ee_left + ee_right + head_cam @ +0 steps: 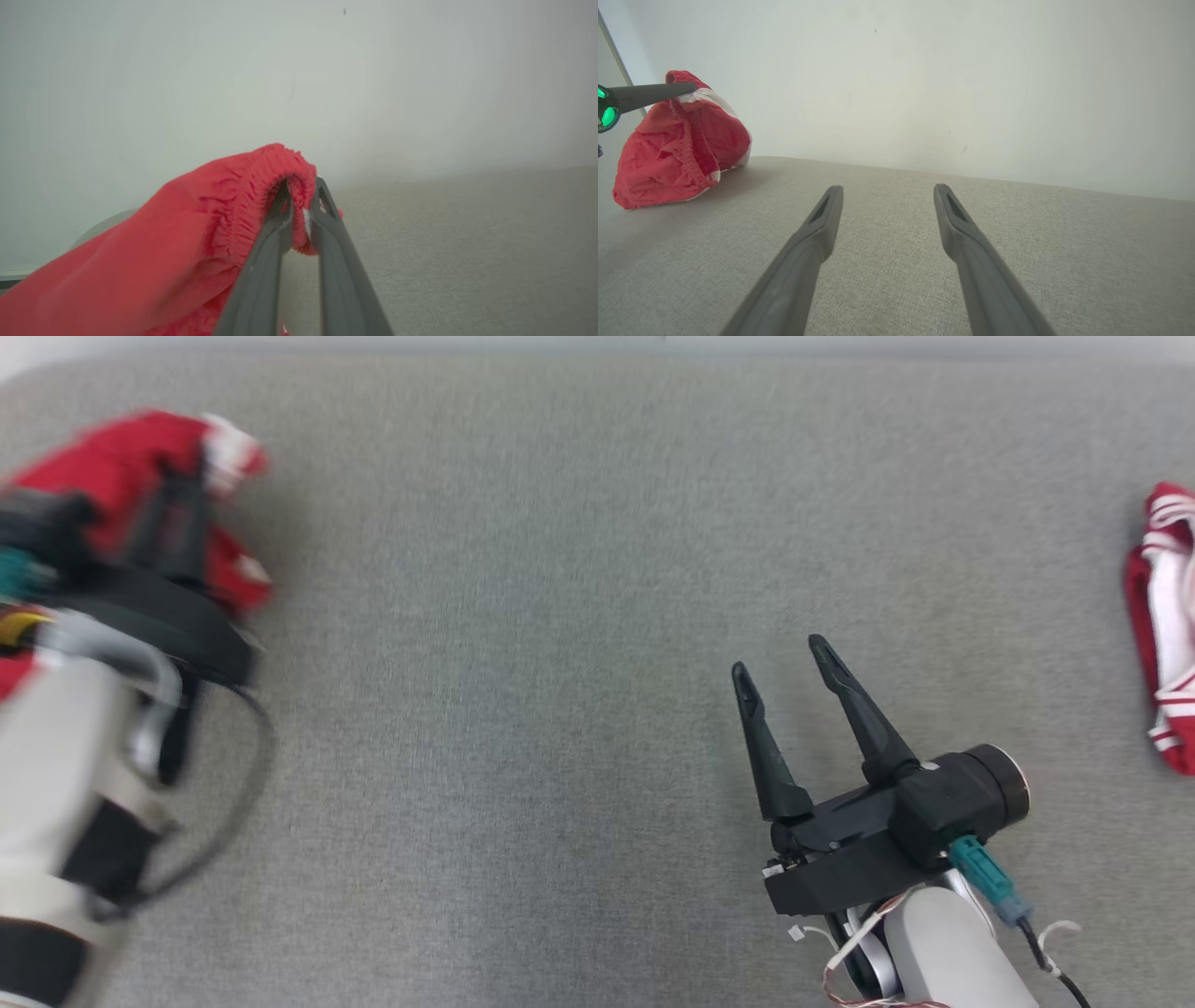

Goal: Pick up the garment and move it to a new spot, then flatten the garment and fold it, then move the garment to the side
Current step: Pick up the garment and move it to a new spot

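The left end effector is pressed nearly together on the red garment, its two dark fingers pinching the gathered elastic waistband (a sliver of white trim shows between them). The garment sits at the far-left end of the grey worktop. It is bunched into a peaked heap, its top drawn up by the grip. In the right wrist view its lower folds look to be resting on the worktop surface. The head view is blurred at that end of the worktop, so the pale forearm and black wrist there are smeared and the garment's outline is soft.

The right end effector is over the worktop's middle-right area. Its fingers are spread wide with nothing between them, and they point toward the worktop's far edge, well apart from the held garment.

A second garment, red with white stripes, lies folded at the worktop's right edge, partly cut off by the frame. A plain pale wall rises behind the worktop's far edge.
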Robot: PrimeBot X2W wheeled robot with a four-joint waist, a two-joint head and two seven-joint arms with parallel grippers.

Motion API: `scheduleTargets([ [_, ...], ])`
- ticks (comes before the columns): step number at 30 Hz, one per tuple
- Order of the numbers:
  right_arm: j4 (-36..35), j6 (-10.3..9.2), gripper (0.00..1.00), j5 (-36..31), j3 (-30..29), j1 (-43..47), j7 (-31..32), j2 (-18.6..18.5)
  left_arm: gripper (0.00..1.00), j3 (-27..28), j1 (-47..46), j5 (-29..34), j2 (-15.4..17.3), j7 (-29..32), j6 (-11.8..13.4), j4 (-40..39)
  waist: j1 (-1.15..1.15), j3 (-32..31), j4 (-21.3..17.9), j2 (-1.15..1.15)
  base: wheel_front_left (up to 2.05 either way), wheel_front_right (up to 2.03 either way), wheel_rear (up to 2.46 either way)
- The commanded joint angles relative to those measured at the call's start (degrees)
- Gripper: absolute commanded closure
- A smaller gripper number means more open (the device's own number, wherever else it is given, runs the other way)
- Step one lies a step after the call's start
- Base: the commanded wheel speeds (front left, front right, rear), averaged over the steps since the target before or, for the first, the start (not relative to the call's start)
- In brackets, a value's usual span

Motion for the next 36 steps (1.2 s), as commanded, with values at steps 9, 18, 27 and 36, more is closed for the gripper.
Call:
scheduleTargets([
  [9, -1.5, -0.15, 0.0, 3.8, -1.3, 3.4, -0.1, 0.2, 1.0, -5.1, 9.2, 0.7, -9.8, -0.2, 0.1, -5.1, 0.01, -6.6, -6.3, 0.0, 0.0, 0.0, 0.0],
  [18, -1.6, -0.15, 0.0, 5.2, -2.2, 4.8, -0.1, 0.2, 1.0, -11.2, 12.4, -0.7, -16.6, -0.2, 0.1, -5.7, 0.01, -6.8, -12.3, 0.0, 0.0, 0.0, 0.0],
  [27, -2.1, -0.15, 0.0, 6.5, -1.4, 5.4, -0.1, 0.2, 1.0, -11.8, 13.2, 0.1, -19.6, -0.2, 0.1, -6.1, 0.01, -6.5, -17.0, 0.0, 0.0, 0.0, 0.0],
  [36, -2.2, -0.15, 0.0, 7.2, -2.0, 5.7, -0.1, 0.2, 0.0, -5.2, 14.9, 7.6, -19.5, -0.2, 0.2, -4.5, 0.01, -5.9, -17.5, 0.0, 0.0, 0.0, 0.0],
])
